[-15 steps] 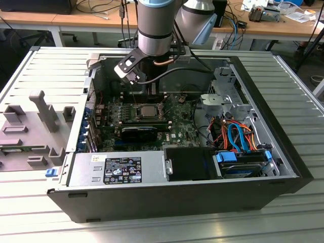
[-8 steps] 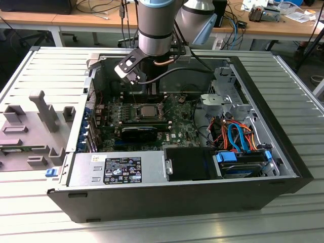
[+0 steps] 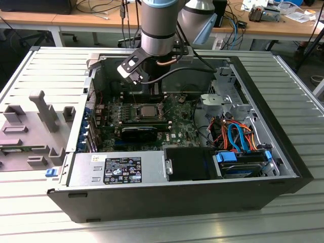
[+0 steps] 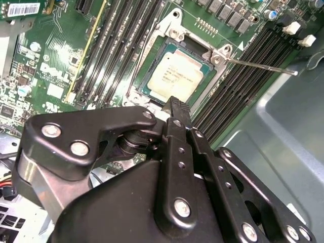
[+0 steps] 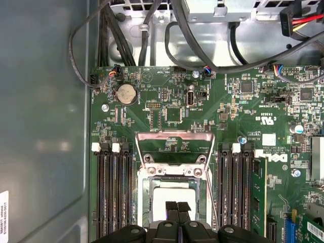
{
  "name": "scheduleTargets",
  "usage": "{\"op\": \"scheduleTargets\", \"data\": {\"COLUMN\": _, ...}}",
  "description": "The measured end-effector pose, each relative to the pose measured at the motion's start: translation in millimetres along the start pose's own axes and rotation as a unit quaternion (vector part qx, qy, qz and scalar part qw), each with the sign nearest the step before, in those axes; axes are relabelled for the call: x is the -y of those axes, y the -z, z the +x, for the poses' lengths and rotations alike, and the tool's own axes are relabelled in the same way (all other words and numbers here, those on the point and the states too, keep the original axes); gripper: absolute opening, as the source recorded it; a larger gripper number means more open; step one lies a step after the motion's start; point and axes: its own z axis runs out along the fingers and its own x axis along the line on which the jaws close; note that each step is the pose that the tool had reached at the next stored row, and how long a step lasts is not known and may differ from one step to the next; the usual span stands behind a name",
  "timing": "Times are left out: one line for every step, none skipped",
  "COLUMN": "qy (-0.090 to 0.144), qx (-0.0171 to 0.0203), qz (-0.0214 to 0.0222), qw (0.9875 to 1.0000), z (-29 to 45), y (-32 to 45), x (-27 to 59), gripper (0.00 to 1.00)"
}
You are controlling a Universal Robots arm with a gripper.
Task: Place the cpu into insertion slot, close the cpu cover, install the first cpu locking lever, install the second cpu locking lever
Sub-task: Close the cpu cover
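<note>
Memory slots [image 5: 114, 192]: banks on either side. Cpu [image 4: 177, 76]: seated flat in insertion slot [image 4: 146, 71]. Cpu cover [image 5: 174, 136]: swung open. Gripper [image 5: 177, 206]: fingertips pressed together, empty, above cpu. Probably closing cover: press free edge evenly, clear of locking lever [image 4: 263, 66].

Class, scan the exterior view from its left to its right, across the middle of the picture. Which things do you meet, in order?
Grey plastic fixture → cpu → orange and blue cables → black case wall.
</note>
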Motion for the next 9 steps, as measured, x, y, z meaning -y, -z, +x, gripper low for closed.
{"op": "scheduleTargets", "data": {"qy": 0.000, "qx": 0.0000, "qz": 0.0000, "qw": 1.0000, "z": 0.0, "y": 0.1, "x": -0.9, "gripper": 0.11}}
{"op": "scheduleTargets", "data": {"qy": 0.000, "qx": 0.0000, "qz": 0.0001, "qw": 1.0000, "z": 0.0, "y": 0.2, "x": -1.7, "gripper": 0.11}}
{"op": "scheduleTargets", "data": {"qy": 0.000, "qx": 0.0000, "qz": 0.0002, "qw": 1.0000, "z": 0.0, "y": 0.3, "x": -3.2, "gripper": 0.11}}
{"op": "scheduleTargets", "data": {"qy": 0.000, "qx": -0.0001, "qz": 0.0003, "qw": 1.0000, "z": 0.0, "y": 0.4, "x": -4.3, "gripper": 0.11}}
{"op": "scheduleTargets", "data": {"qy": 0.000, "qx": -0.0001, "qz": 0.0005, "qw": 1.0000, "z": 0.0, "y": 0.4, "x": -5.7, "gripper": 0.11}}
{"op": "scheduleTargets", "data": {"qy": 0.000, "qx": -0.0001, "qz": 0.0008, "qw": 1.0000, "z": -0.1, "y": 0.5, "x": -7.4, "gripper": 0.11}}
{"op": "scheduleTargets", "data": {"qy": 0.000, "qx": -0.0001, "qz": 0.0010, "qw": 1.0000, "z": -0.1, "y": 0.5, "x": -8.9, "gripper": 0.11}}
{"op": "scheduleTargets", "data": {"qy": 0.000, "qx": -0.0001, "qz": 0.0012, "qw": 1.0000, "z": -0.1, "y": 0.7, "x": -10.1, "gripper": 0.11}}
{"op": "scheduleTargets", "data": {"qy": 0.000, "qx": -0.0001, "qz": 0.0014, "qw": 1.0000, "z": -0.1, "y": 0.9, "x": -11.3, "gripper": 0.11}}
